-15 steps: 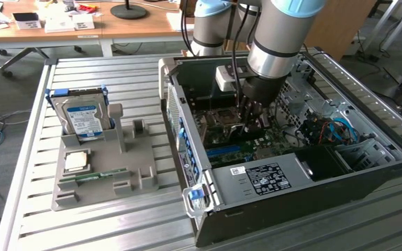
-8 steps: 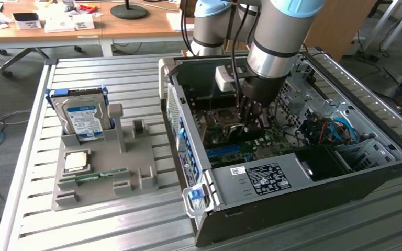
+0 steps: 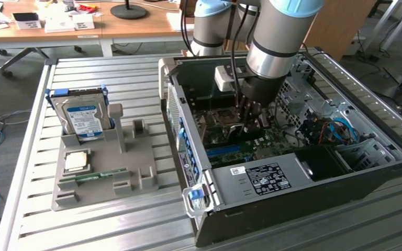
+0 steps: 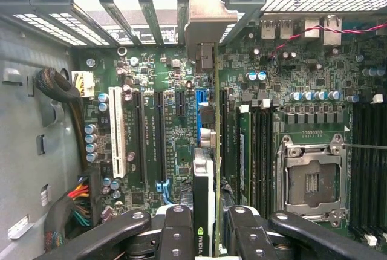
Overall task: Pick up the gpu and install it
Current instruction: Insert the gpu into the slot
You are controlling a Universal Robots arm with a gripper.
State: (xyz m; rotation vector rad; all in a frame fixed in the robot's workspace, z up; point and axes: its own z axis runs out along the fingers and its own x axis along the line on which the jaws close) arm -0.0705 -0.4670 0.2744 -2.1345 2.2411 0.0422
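My gripper (image 4: 208,236) is shut on the gpu (image 4: 215,151), a thin dark card seen edge-on between the two black fingers (image 4: 175,230). The card's silver bracket (image 4: 202,18) reaches the row of rear slot covers. The card stands upright over the green motherboard (image 4: 169,66), in line with the long expansion slots. In the exterior view my gripper (image 3: 253,117) is down inside the open computer case (image 3: 187,157), with the gpu (image 3: 247,130) just above the board.
The CPU socket (image 4: 311,178) and memory slots lie beside the card. A cable bundle (image 4: 66,109) runs along the case wall. Outside the case, a grey holder (image 3: 103,172) carries a hard drive (image 3: 84,115), a RAM stick (image 3: 92,177) and a processor chip (image 3: 75,161).
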